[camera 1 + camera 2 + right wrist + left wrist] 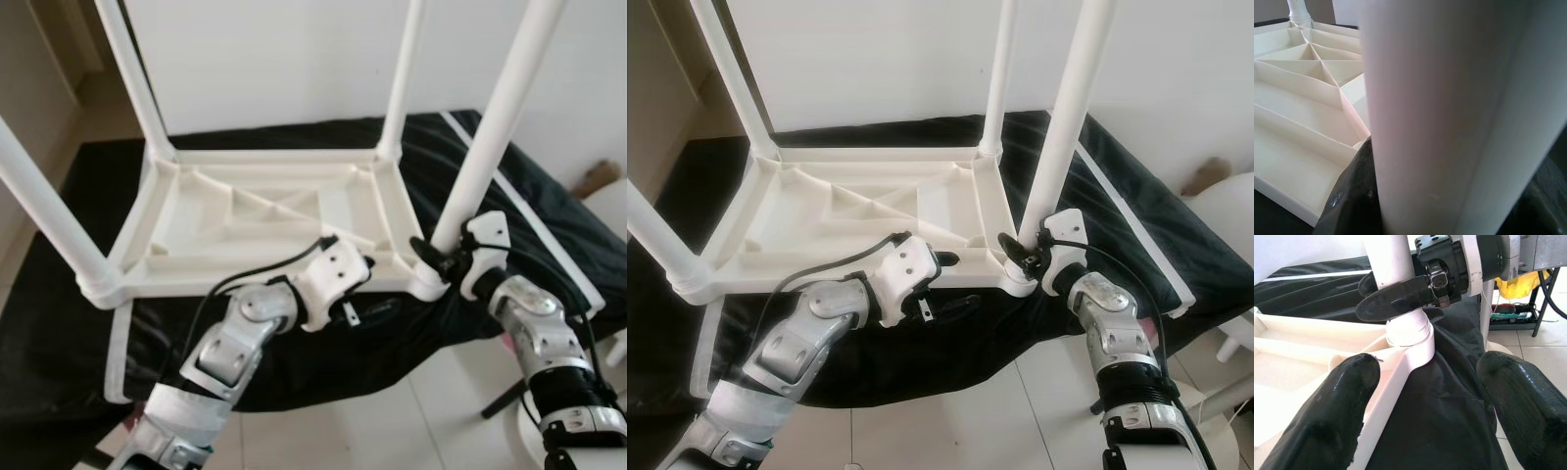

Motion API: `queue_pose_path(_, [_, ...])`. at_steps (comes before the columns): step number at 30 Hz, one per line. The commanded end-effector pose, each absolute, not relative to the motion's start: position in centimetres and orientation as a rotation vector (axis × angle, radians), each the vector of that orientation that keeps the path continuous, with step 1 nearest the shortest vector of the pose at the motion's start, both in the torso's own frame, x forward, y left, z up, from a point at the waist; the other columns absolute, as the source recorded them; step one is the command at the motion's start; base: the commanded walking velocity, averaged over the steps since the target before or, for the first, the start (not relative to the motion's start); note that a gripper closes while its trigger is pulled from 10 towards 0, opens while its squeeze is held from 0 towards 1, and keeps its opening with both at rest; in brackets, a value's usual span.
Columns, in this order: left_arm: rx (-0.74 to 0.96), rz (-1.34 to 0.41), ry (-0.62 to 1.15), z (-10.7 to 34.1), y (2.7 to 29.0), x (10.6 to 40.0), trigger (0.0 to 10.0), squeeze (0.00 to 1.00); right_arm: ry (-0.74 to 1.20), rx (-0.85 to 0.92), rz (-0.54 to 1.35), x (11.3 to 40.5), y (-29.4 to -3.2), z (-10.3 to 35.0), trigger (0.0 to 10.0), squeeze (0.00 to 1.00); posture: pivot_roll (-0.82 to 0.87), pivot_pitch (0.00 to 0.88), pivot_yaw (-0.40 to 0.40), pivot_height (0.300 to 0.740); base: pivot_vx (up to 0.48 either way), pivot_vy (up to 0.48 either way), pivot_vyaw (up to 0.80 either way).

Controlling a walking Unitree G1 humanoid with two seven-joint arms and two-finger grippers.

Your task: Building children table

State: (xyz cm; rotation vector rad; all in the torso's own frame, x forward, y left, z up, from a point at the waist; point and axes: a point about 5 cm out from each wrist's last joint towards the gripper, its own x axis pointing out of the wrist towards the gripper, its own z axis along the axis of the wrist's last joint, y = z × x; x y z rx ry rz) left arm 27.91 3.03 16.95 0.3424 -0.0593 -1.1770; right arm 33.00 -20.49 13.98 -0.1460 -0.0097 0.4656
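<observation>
A white children's table top lies upside down on a black cloth, with its legs pointing up. My right gripper is shut on the base of the near right leg, just above its corner socket; in the right wrist view this leg stands against a black finger. My left gripper is open at the table top's front rim beside that corner. One of its fingers is over the rim, the other over the cloth. The left gripper holds nothing.
The other legs stand at the near left, far left and far right. A white wall is behind. Tiled floor lies in front, with white furniture at the right and a rack with a yellow bag.
</observation>
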Motion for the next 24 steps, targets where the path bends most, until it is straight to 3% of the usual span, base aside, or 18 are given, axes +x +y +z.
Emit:
queue_pose_path(1, [0.340, -1.162, -0.058, 16.9, 3.1, 27.9, 10.0, 0.00, 0.100, -0.204, 0.471, 32.5, -20.8, 12.0, 4.8, 0.00, 0.00, 0.000, -0.003, 0.740, 0.000, 0.000, 0.00])
queue_pose_path(2, [0.341, -1.166, -0.053, 16.9, 3.1, 27.9, 10.0, 0.00, 0.125, -0.248, 0.429, 32.6, -21.0, 11.6, 10.0, 0.00, 0.00, 0.000, -0.003, 0.740, 0.000, 0.000, 0.00])
queue_pose_path(24, [0.356, -1.185, -0.034, 16.2, 2.7, 27.7, 10.0, 0.00, 0.141, -0.071, -0.215, 32.5, -20.8, 11.4, 10.0, 0.00, -0.02, 0.000, -0.008, 0.740, 0.000, 0.000, 0.00])
